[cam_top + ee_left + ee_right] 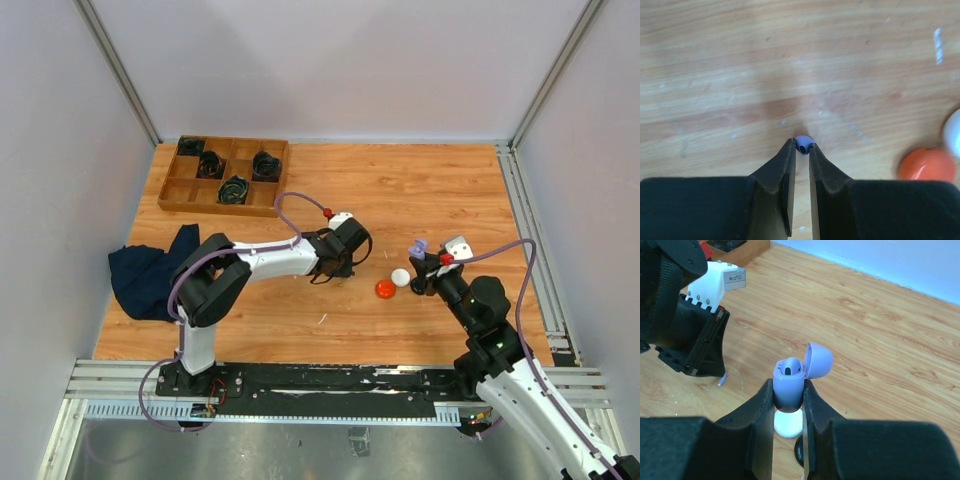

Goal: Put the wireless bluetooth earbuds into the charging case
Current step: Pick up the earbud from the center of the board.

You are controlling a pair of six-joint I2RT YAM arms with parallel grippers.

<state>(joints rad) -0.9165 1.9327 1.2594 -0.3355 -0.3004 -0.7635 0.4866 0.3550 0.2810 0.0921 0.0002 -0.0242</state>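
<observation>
My left gripper [801, 145] points down at the wooden table and is shut on a small purple earbud [804, 143], pinched at the very fingertips. In the right wrist view that earbud [721, 380] pokes out below the left gripper [705, 360]. My right gripper [788, 386] is shut on the purple charging case [788, 390], held upright. The case lid [818, 360] is open and one purple earbud [790, 367] sits inside. From above, the left gripper [338, 268] and the right gripper [425, 262] with the case [418, 246] stand a short way apart.
A white round case [400, 277] and an orange one [385, 289] lie between the grippers, and a dark case [800, 450] shows under the right fingers. A wooden tray [172, 190] of coiled black cables sits back left. A dark blue cloth [150, 275] lies at the left.
</observation>
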